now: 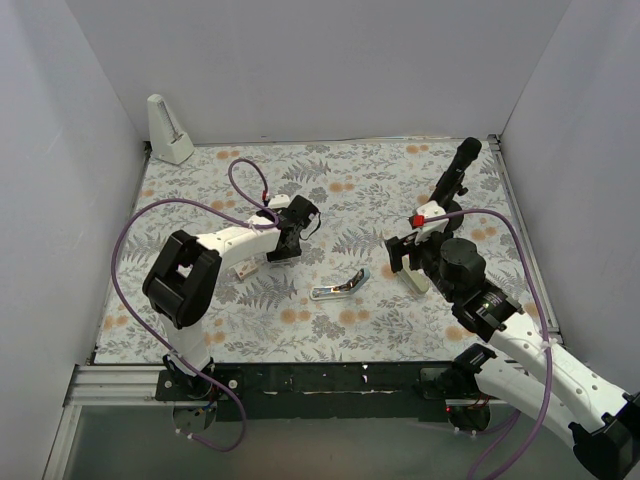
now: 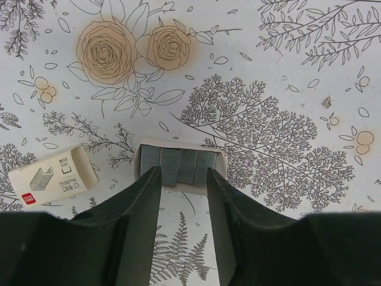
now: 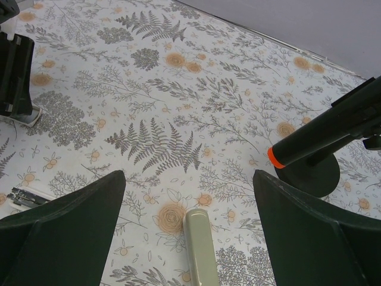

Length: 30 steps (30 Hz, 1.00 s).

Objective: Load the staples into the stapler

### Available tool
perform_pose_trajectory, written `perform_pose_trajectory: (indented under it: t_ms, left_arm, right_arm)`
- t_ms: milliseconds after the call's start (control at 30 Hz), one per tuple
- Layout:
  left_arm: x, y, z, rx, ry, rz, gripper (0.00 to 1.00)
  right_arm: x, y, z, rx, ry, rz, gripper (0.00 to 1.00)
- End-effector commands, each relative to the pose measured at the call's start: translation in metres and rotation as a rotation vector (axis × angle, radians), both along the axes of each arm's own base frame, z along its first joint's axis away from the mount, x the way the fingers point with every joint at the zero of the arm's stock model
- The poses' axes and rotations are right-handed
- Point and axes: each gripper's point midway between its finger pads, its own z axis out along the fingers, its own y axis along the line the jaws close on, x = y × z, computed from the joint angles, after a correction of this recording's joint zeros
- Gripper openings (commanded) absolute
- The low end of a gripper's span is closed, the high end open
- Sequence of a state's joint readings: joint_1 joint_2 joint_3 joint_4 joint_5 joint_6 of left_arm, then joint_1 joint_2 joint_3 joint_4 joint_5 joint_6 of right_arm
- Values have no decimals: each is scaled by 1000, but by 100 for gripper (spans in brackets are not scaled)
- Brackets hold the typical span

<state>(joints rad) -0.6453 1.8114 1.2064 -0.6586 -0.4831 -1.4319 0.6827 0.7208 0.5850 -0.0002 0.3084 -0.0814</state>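
Observation:
The staples' open white tray (image 2: 138, 162) holds several grey staple blocks (image 2: 178, 162) side by side. Its beige sleeve box (image 2: 53, 176) lies to the left, and shows in the top view (image 1: 247, 268). My left gripper (image 2: 181, 179) is partly closed, low over the tray, its fingertips (image 2: 152, 179) at the tray's near edge and astride the middle blocks. The light-blue stapler (image 1: 340, 287) lies open mid-table, and its silver end shows in the right wrist view (image 3: 24, 198). My right gripper (image 3: 189, 196) is open wide and empty, above an olive-gold bar (image 3: 199, 247).
A black rod with an orange band on a round foot (image 3: 309, 149) stands at the right, also in the top view (image 1: 455, 170). A white wedge-shaped object (image 1: 168, 130) stands at the back left corner. White walls enclose the floral mat (image 1: 350, 190).

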Motion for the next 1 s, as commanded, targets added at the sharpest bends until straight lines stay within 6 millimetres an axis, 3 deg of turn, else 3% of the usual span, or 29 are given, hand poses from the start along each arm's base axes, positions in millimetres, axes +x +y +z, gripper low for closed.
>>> perform_pose_trajectory:
  t_ms: [0,967]
  left_arm:
    - [5,-4,2,-23,-8,-4,36]
    - [-1,0,-11,-32,29,3,38]
  right_arm:
    - [3,1,12,36,-32,-11,96]
    - [3,2,8,22,-21,-9,97]
